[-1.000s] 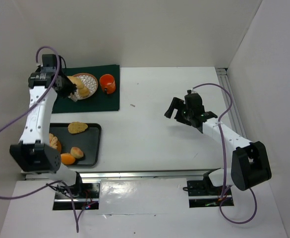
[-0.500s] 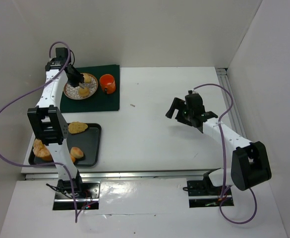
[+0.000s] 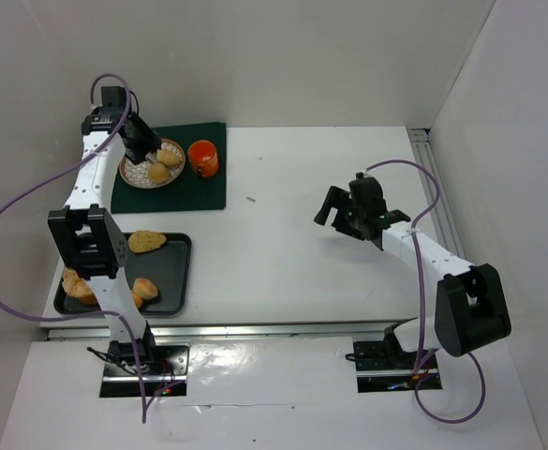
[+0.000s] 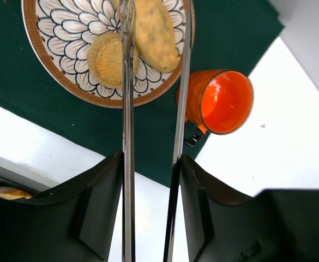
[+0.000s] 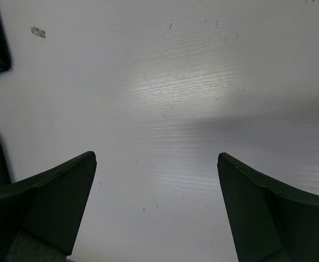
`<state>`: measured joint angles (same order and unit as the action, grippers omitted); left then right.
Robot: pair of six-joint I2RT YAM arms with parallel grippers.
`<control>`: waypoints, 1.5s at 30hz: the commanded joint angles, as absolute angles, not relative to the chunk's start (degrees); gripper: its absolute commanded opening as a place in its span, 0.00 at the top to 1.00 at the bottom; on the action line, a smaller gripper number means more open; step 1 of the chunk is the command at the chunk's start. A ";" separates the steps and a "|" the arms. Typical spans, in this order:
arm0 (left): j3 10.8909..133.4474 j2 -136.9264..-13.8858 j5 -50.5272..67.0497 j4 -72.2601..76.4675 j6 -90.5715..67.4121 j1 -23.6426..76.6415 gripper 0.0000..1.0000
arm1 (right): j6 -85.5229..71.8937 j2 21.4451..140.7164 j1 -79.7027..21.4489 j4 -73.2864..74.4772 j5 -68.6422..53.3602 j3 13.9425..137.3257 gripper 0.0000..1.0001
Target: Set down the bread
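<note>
My left tool (image 4: 154, 33) has just spread apart, releasing a bread roll (image 4: 155, 34) onto the patterned plate (image 4: 66, 82); right tool (image 5: 156, 207) idles wide.

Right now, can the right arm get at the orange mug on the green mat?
Probably not easily. The right gripper hangs open over bare table, well right of the orange mug, and the left gripper is working over the patterned plate right beside it.

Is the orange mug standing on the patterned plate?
No, the orange mug stands beside the patterned plate on the green mat, apart from the plate's rim.
</note>
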<state>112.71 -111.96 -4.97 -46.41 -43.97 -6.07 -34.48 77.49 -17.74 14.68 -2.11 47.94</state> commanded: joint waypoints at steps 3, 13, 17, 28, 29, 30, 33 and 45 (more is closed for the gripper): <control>112.94 -102.40 -3.78 -45.70 -41.75 -5.37 0.47 | -34.28 75.94 -17.40 15.73 -1.23 48.69 0.01; 90.02 -85.44 5.88 -31.31 -26.99 5.96 0.57 | -33.22 73.04 -16.88 19.15 2.72 50.62 0.01; 82.80 -84.20 3.70 -28.30 -25.58 12.73 0.57 | -31.90 70.32 -16.35 21.53 4.83 52.38 0.01; 64.88 -80.69 -8.08 -18.90 -26.89 25.31 0.54 | -31.90 67.32 -14.59 25.40 6.59 52.91 0.01; 63.65 -80.68 -8.09 -18.03 -26.89 26.01 0.54 | -32.43 67.32 -14.59 25.40 6.59 52.91 0.01; 62.33 -80.68 -7.48 -17.50 -27.50 26.71 0.51 | -32.43 67.32 -14.59 25.40 6.59 52.91 0.01; 56.70 -80.16 -6.94 -15.48 -29.17 29.09 0.47 | -32.43 67.32 -14.59 25.40 6.06 52.91 0.01; 60.19 -84.73 -14.94 -24.51 -35.24 38.06 0.06 | -33.49 67.85 -14.59 26.01 6.15 53.96 0.01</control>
<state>54.87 -85.08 -11.35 -22.33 -33.56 37.52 -33.19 68.73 -14.94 24.27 5.32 50.87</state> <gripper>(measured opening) 0.943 0.991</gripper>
